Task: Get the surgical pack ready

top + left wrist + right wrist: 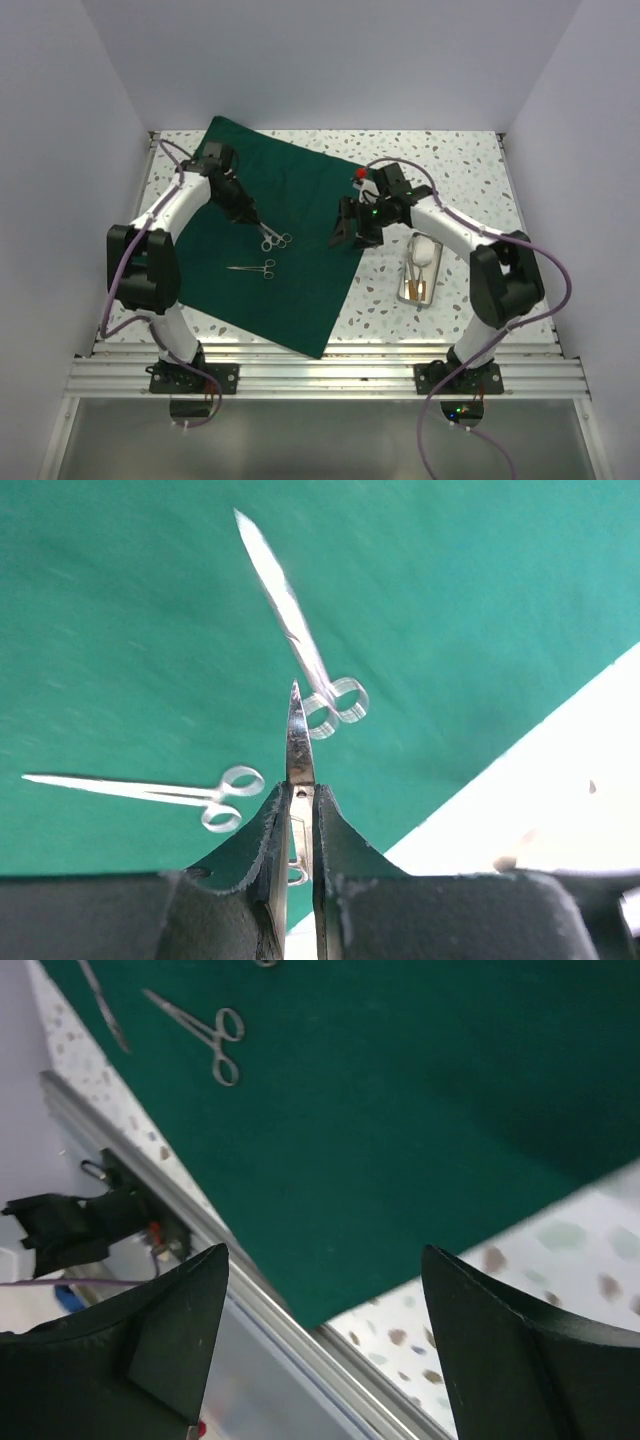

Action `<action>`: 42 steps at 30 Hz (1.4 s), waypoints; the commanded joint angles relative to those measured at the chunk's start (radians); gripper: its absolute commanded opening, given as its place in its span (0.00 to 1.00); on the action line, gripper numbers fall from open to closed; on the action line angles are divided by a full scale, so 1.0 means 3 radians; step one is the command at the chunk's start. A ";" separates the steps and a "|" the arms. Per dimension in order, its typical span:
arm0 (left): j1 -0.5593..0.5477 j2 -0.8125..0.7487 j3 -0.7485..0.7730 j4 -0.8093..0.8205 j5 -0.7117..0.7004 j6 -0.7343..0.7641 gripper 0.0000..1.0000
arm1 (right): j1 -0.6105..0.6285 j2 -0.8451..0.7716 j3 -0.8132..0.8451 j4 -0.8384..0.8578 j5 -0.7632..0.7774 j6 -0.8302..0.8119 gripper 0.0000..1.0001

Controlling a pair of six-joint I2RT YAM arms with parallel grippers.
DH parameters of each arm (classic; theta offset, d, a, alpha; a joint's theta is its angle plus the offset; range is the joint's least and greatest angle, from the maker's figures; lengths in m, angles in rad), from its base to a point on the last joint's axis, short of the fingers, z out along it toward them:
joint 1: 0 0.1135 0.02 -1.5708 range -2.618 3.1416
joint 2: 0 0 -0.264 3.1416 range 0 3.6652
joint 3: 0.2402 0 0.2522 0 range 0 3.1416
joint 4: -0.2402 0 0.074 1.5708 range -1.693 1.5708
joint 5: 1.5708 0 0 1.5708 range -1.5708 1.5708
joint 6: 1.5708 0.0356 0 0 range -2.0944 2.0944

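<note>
While the left hand (300, 798) clamps a steel instrument (296, 730) above the spread green drape (480, 580) and the right hand (322, 1260) hangs released, instrument layout seems underway; next, lower it flat onto the drape.

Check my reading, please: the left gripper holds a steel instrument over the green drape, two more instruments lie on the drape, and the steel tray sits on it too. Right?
Not quite. The steel tray sits on the speckled table, right of the green drape and apart from it; the top external view shows this. The rest is correct.
</note>
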 commanded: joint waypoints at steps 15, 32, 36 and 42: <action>-0.0686 -0.0665 -0.0411 0.0209 0.0540 -0.0105 0.00 | 0.0701 0.0704 0.0474 0.1010 -0.0632 0.0850 0.74; -0.0737 -0.0803 -0.0319 0.0281 0.0515 -0.0192 0.52 | 0.0615 0.0542 0.0091 0.1154 -0.0720 0.1081 0.00; -0.0528 -0.0941 -0.0324 0.0220 0.0376 -0.0084 0.58 | 0.0170 0.0066 -0.0430 0.0838 -0.0566 0.0877 0.00; -0.0231 -0.1207 -0.0825 0.0235 0.0289 -0.0074 0.60 | -0.0750 -0.0690 -0.0803 -0.0501 0.0190 -0.0069 0.00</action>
